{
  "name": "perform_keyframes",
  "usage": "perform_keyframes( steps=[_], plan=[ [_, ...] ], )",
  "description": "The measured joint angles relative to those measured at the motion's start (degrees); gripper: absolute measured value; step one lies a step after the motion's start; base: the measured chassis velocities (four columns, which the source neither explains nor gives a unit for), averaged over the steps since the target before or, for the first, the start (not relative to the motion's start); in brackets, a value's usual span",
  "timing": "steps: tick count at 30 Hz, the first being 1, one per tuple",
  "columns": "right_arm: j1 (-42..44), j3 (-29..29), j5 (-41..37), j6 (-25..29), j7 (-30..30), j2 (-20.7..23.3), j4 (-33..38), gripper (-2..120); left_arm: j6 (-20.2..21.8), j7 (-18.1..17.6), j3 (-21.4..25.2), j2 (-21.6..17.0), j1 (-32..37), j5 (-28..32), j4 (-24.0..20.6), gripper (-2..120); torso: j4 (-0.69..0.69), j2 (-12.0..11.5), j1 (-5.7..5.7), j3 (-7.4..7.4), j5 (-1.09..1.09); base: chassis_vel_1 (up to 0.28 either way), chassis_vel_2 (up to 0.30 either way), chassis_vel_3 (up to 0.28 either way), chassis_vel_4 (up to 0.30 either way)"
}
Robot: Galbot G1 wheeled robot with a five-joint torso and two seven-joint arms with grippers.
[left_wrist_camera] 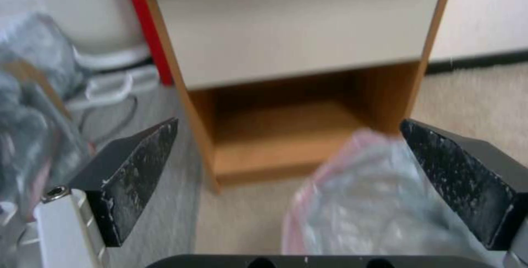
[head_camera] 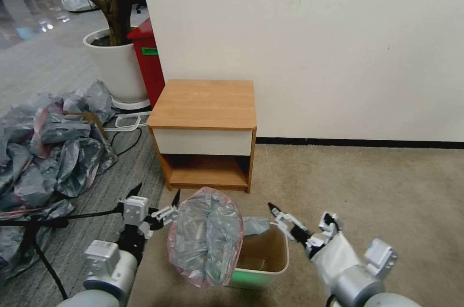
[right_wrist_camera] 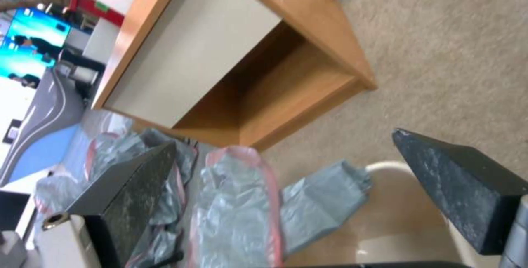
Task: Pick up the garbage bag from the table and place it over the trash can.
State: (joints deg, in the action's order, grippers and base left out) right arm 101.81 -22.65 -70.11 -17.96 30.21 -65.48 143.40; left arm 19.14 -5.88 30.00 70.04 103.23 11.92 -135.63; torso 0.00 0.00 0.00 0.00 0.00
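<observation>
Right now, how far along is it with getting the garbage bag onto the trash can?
Done: the garbage bag is off the table and draped over the left side of the trash can. In hand: nothing; the left gripper and right gripper flank the bin, both open. Left: most of the rim and the inside look uncovered, so the bag probably needs spreading around the opening.
</observation>
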Motion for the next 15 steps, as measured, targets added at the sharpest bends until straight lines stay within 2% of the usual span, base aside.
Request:
perform_keyframes(
  steps=[2, 10, 13, 15],
  plan=[
    [0.51, -0.91, -0.02, -0.16, 0.00, -0.35, 0.01, 100, 0.99, -1.81, -2.23, -0.83, -1.29, 0.11, 2.26, 100, 0.00, 0.00, 0.00, 0.00, 0.00, 0.000, 0.000, 0.000, 0.000],
    [1.83, -2.55, -0.03, -0.26, -0.03, -0.90, 0.01, 100, 2.19, -4.06, -5.62, -1.20, -3.88, 0.17, 5.60, 100, -0.01, 0.00, 0.00, 0.00, 0.00, 0.000, 0.000, 0.000, 0.000],
    [2.29, -3.09, -0.03, -0.14, -0.09, -1.30, 0.00, 100, 3.18, -4.96, -7.30, -0.62, -4.65, 0.05, 7.49, 87, 0.00, 0.00, 0.00, 0.00, -0.01, 0.000, 0.000, 0.000, 0.000],
    [2.30, -3.09, 0.00, -0.01, -0.09, -1.45, -0.01, 100, 3.25, -5.00, -7.56, -0.54, -4.67, -0.13, 7.81, 85, 0.00, 0.00, 0.00, 0.00, 0.00, 0.000, 0.000, 0.000, 0.000]
  ],
)
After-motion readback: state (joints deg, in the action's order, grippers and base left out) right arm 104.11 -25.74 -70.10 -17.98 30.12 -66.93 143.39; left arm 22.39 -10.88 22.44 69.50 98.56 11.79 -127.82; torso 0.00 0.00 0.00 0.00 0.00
